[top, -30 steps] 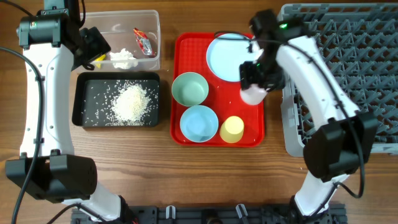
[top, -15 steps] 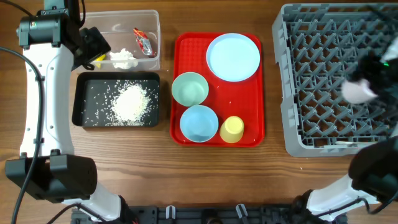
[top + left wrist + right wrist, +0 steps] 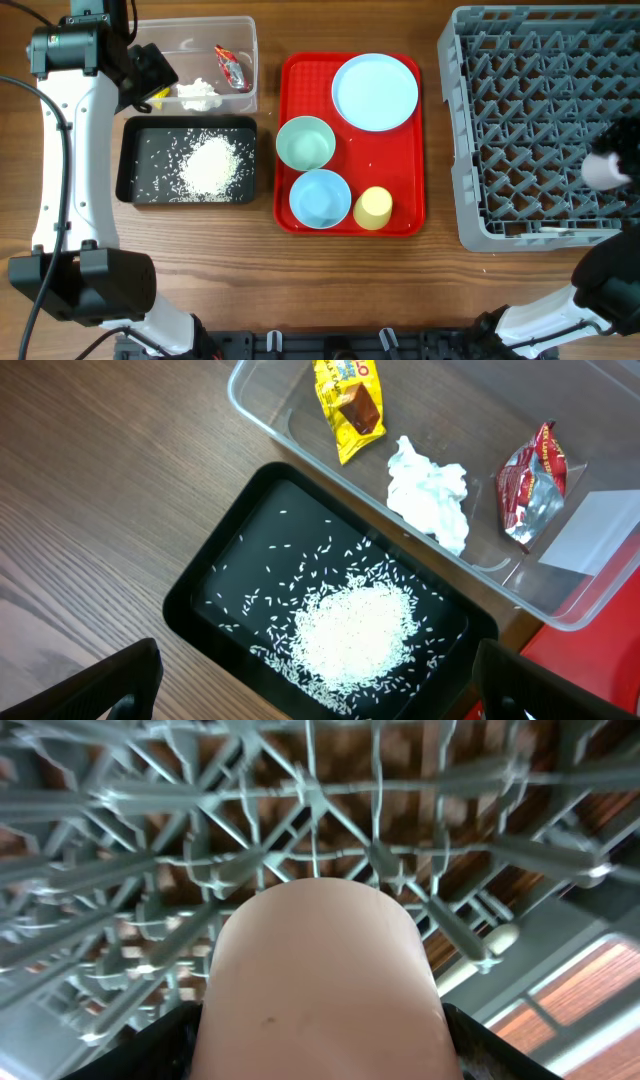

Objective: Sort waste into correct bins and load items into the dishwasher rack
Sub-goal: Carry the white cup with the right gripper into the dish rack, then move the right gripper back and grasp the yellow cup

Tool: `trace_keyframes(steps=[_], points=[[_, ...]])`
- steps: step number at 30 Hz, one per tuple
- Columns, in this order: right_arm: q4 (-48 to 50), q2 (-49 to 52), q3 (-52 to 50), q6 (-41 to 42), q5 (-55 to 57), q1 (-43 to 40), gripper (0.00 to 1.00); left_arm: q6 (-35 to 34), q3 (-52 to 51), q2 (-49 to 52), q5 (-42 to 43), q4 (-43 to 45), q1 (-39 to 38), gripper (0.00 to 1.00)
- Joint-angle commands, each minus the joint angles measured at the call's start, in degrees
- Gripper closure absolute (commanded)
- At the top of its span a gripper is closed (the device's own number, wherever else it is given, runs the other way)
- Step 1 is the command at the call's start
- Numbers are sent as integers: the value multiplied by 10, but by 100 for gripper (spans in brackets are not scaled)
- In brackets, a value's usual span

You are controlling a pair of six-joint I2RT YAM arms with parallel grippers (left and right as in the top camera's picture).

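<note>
1. While the right gripper [image 3: 322, 1052] hangs over the right edge of the rack [image 3: 520, 120], its jaws sit partly open, clamped round the pink cup [image 3: 603, 168].
2. Meanwhile the left gripper [image 3: 325, 695] is wide open, empty.
3. Next, I'd guess: lower it between pegs, let go.

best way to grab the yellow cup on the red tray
Probably from straight above, pinching its right wall. The yellow cup stands on end in the near right corner of the red tray, with the blue bowl close on its left and bare tray on its right and far sides.

pink cup [image 3: 603, 170]: blurred | dishwasher rack [image 3: 520, 120]: cropped at right edge
</note>
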Motion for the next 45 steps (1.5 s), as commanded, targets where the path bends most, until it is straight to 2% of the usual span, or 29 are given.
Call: trace_keyframes(steps=[1, 5, 7, 8, 12, 16, 18, 22, 24, 29, 32, 37, 45], points=[[38, -5, -64, 29, 11, 0, 29, -7, -4, -12, -9, 0, 2, 0], [84, -5, -108, 34, 11, 0, 22, -7, -4, -12, -9, 0, 2, 0], [89, -5, -108, 34, 11, 0, 11, -7, -4, -12, -9, 0, 2, 0], [91, -5, -105, 34, 11, 0, 2, -7, -4, -12, -9, 0, 2, 0], [52, -5, -39, 34, 2, 1, 0, -7, -4, -12, -9, 0, 2, 0], [-43, -19, 82, 16, -52, 28, 0, -7, -4, -12, -9, 0, 2, 0], [-83, -37, 114, -29, -102, 80, 1, -7, -4, -12, -9, 0, 2, 0], [-139, -49, 116, -28, -104, 219, 0, -7, -4, -12, -9, 0, 2, 0], [-141, -48, 112, -7, -104, 342, 0, -7, -4, -12, -9, 0, 2, 0], [-109, -20, 95, 28, -92, 539, 0, -7, -4, -12, -9, 0, 2, 0], [-96, 3, 44, 99, -53, 610, 1, -7, -4, -12, -9, 0, 2, 0], [-50, 5, -44, 171, 3, 693, 5, -7, -4, -12, -9, 0, 2, 0], [77, 5, -174, 186, 5, 709, 5, -7, -4, -12, -9, 0, 2, 0]])
